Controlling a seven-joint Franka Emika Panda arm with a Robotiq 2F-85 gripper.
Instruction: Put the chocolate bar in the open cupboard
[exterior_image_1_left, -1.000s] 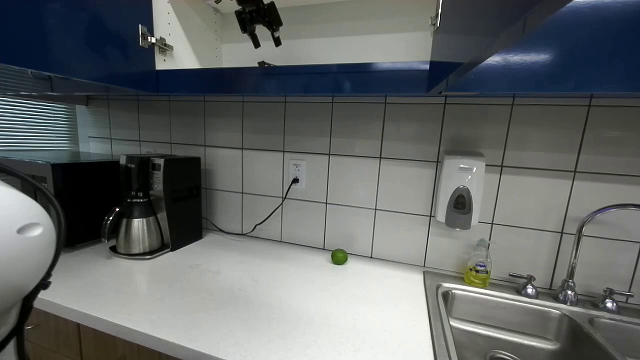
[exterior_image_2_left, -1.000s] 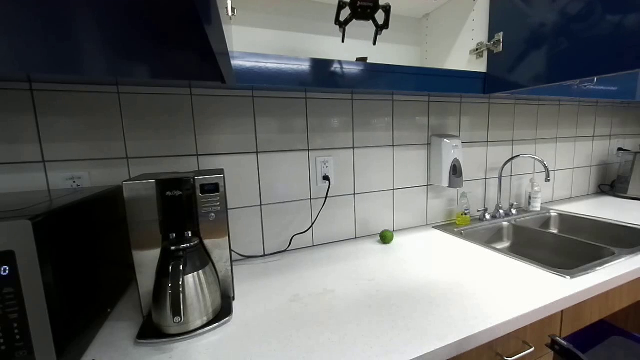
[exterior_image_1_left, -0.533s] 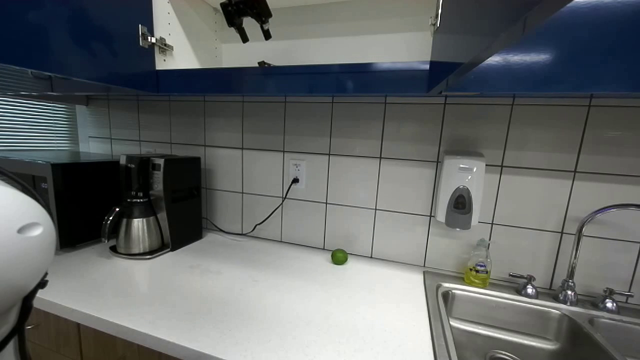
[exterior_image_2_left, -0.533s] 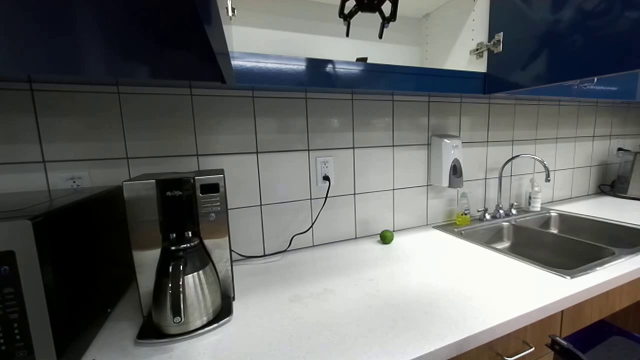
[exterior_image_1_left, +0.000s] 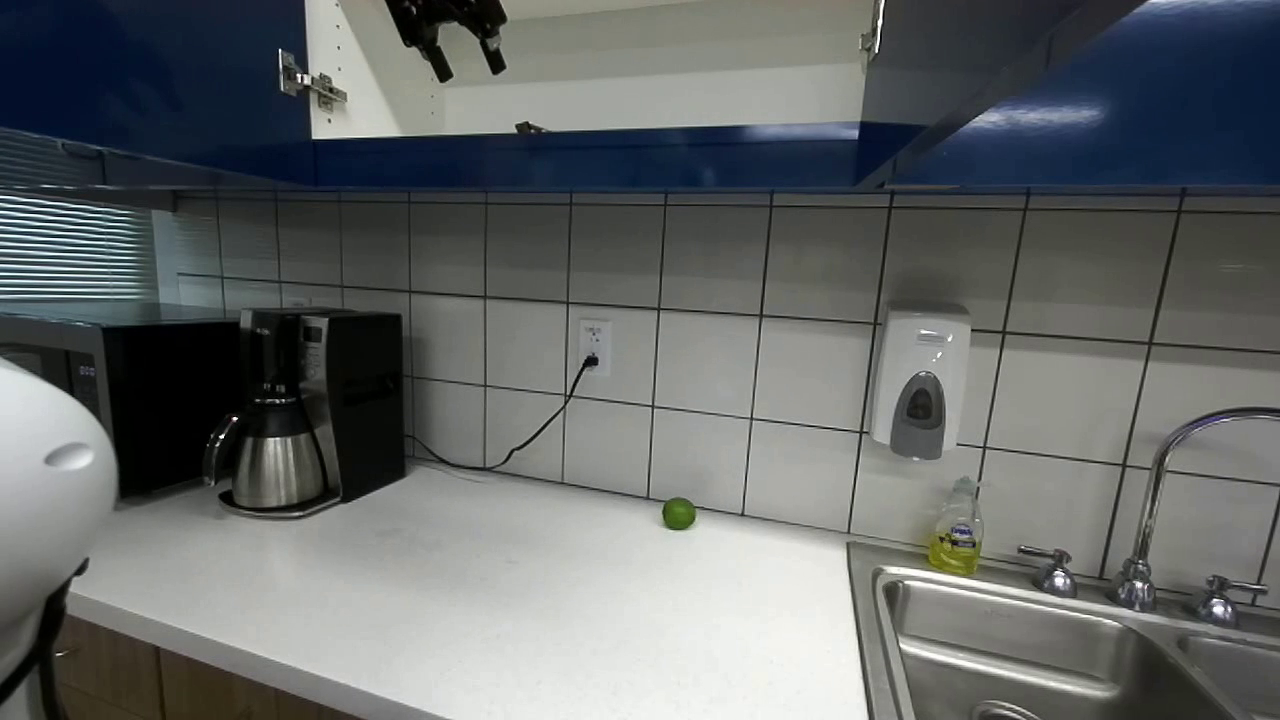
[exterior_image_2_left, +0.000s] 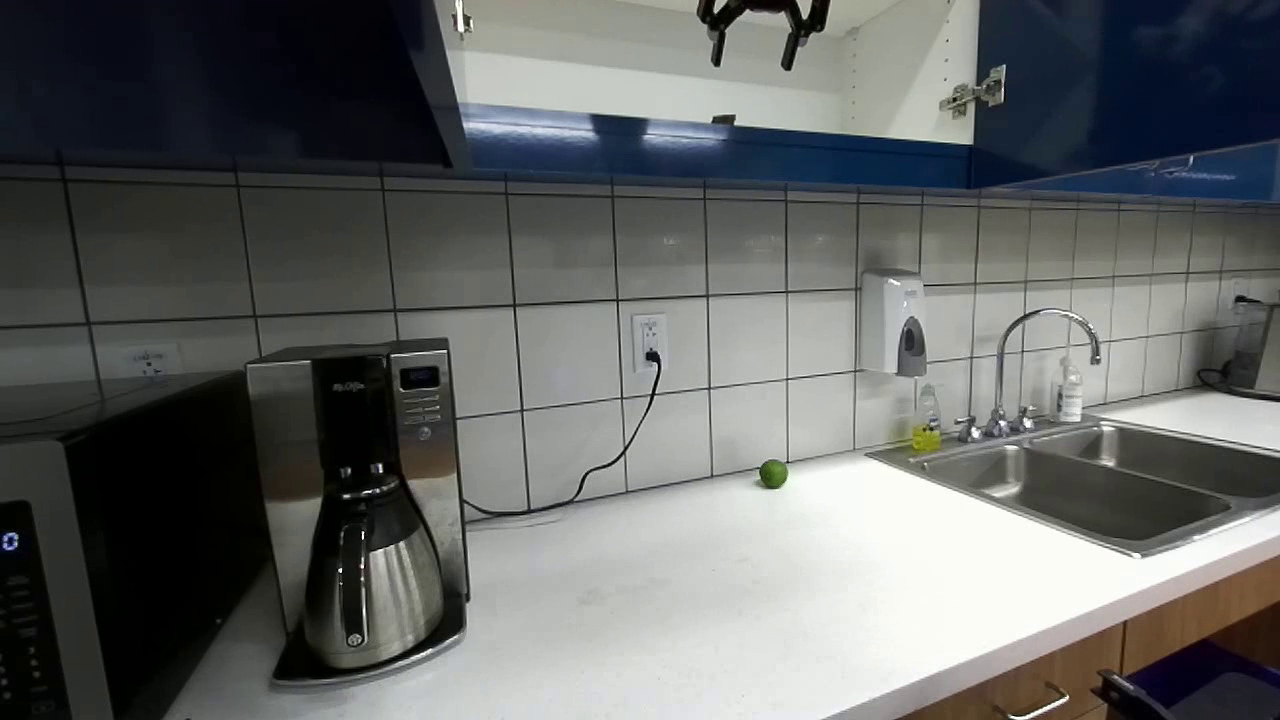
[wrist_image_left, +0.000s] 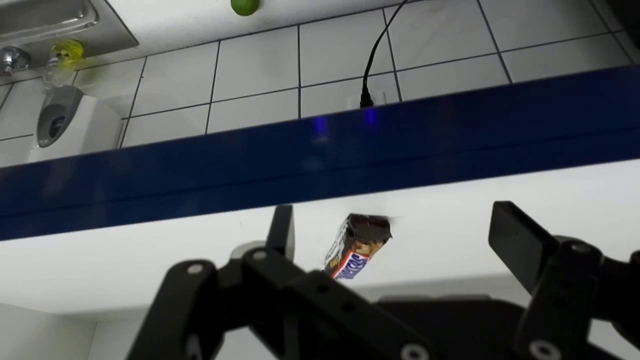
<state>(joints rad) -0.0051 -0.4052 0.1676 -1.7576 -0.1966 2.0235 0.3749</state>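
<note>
The chocolate bar (wrist_image_left: 357, 245) is a small dark wrapped bar with a red, white and blue label. It lies on the white floor of the open cupboard (exterior_image_1_left: 680, 95), just behind the dark blue front edge. In both exterior views only a small dark piece of the bar (exterior_image_1_left: 530, 127) (exterior_image_2_left: 723, 119) shows above that edge. My gripper (exterior_image_1_left: 470, 68) is open and empty, above and apart from the bar, at the cupboard opening (exterior_image_2_left: 590, 90). In the wrist view the bar appears between the spread fingers (wrist_image_left: 397, 232), nearer the left one, its lower end hidden by the gripper.
The cupboard doors (exterior_image_1_left: 150, 90) (exterior_image_2_left: 1120, 80) stand open on both sides. Below are a white counter (exterior_image_1_left: 560, 590), a coffee maker (exterior_image_2_left: 360, 500), a microwave (exterior_image_2_left: 150, 520), a green round fruit (exterior_image_1_left: 679, 514), a soap dispenser (exterior_image_1_left: 920, 380) and a sink (exterior_image_2_left: 1090, 490).
My open gripper has moved sideways, away from the bar: leftward in an exterior view, rightward in an exterior view from elsewhere. The bar has stayed in place in the cupboard.
</note>
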